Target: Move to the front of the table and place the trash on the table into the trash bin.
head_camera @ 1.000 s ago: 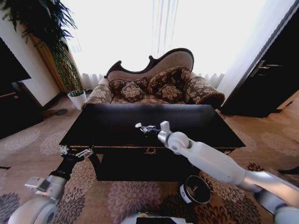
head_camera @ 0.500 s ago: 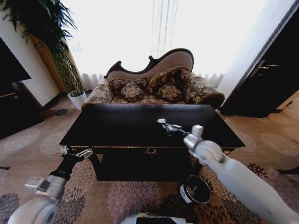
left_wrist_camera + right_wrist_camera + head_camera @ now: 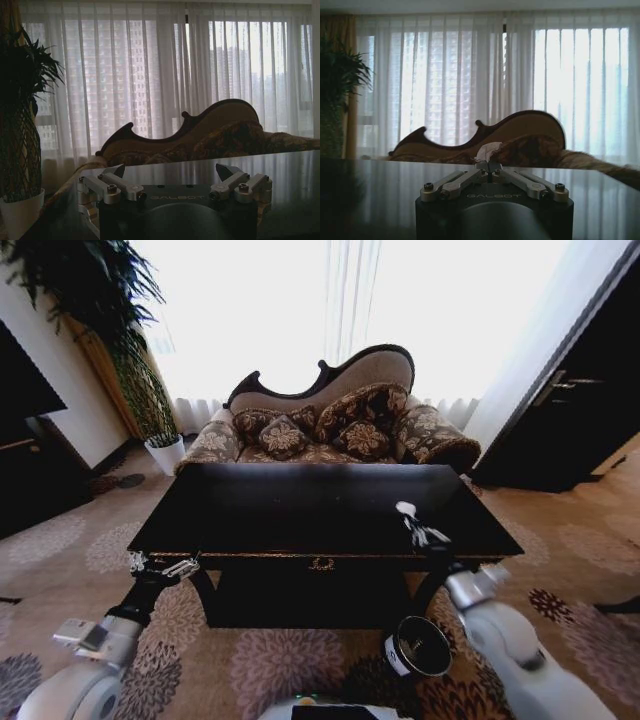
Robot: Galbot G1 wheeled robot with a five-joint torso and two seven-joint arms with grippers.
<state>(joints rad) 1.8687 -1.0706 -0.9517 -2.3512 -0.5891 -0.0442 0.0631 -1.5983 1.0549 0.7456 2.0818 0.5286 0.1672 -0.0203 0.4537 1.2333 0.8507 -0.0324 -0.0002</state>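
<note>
Over the table's right front edge, the right pincer pinches a white paper wad.

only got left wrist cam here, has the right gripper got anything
Observer: Yes. The right gripper is shut on a white paper wad, over the right front part of the table.
Operator: ok, my left gripper is open at the table edge, wheres the bin
Observer: The bin stands on the carpet in front of the table's right end, beside the right arm.
</note>
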